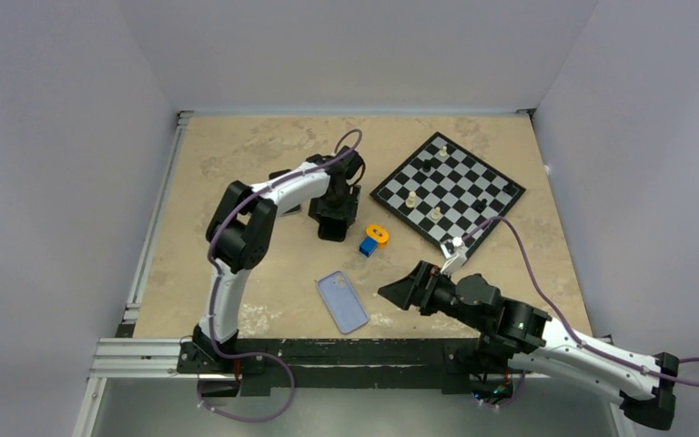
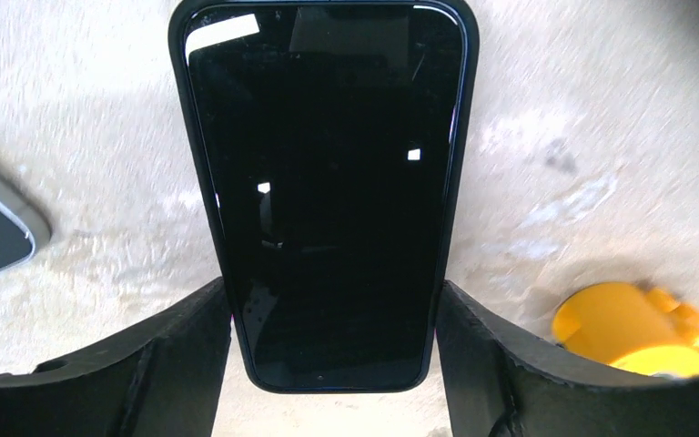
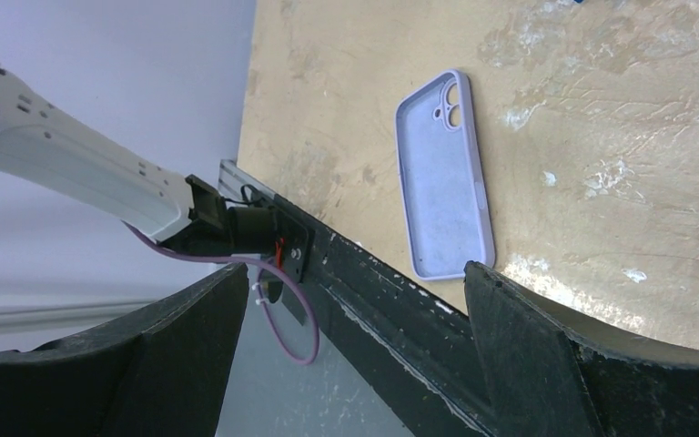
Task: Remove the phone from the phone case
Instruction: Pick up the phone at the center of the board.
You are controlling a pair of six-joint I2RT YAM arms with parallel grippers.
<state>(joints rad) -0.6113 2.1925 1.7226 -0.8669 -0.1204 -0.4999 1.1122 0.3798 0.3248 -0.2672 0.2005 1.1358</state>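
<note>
The left gripper [image 2: 332,293] is straddling the dark phone [image 2: 328,182] on the surface [image 2: 601,109], fingers [image 2: 173,364] hugging both long edges; whether they are pinching I cannot tell. The right gripper [image 3: 355,271] is hanging apart, unloaded, near the empty lilac case [image 3: 443,177], which is lying hollow side up, so extraction looks finished

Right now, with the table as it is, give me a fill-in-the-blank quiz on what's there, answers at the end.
1. The lilac phone case on the table has no ____ in it.
2. The black phone lies between the fingers of the ____ gripper.
3. The right gripper has its jaws ____.
4. Small pieces stand on the ____ at the table's far right.
Missing words: phone; left; open; chessboard.
</note>
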